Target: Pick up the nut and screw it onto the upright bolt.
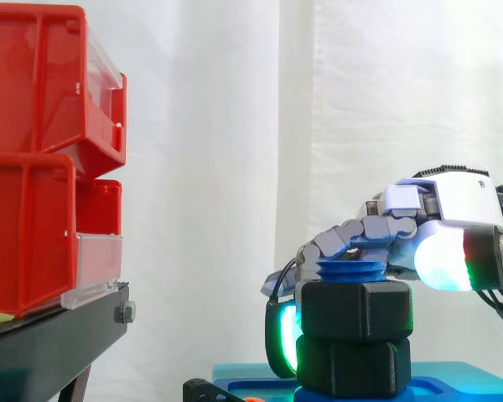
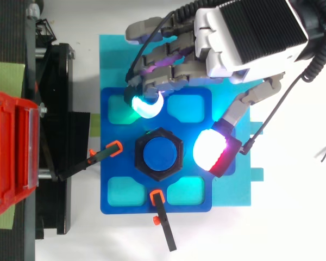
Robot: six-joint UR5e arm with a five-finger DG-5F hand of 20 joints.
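The black hexagonal plastic nut (image 1: 356, 310) is closest to the side camera. It is already on the blue threaded upright bolt (image 1: 352, 270), whose top shows above it, and a second black hexagonal block (image 1: 352, 364) sits beneath. At far left, red plastic bins (image 1: 33, 151) rest on a black stand (image 1: 50, 335). The bolt rises from a blue fixture plate (image 2: 119, 135). To the right, the robot hand (image 2: 250, 38) straddles the nut, spread wide and grasping nothing, with a green-glowing pad (image 2: 144, 106) behind and the white thumb pad (image 2: 211, 151) just beside. The thumb rides high, so closing could make it slip off the nut's flats, and an uneven squeeze might jam the thread.
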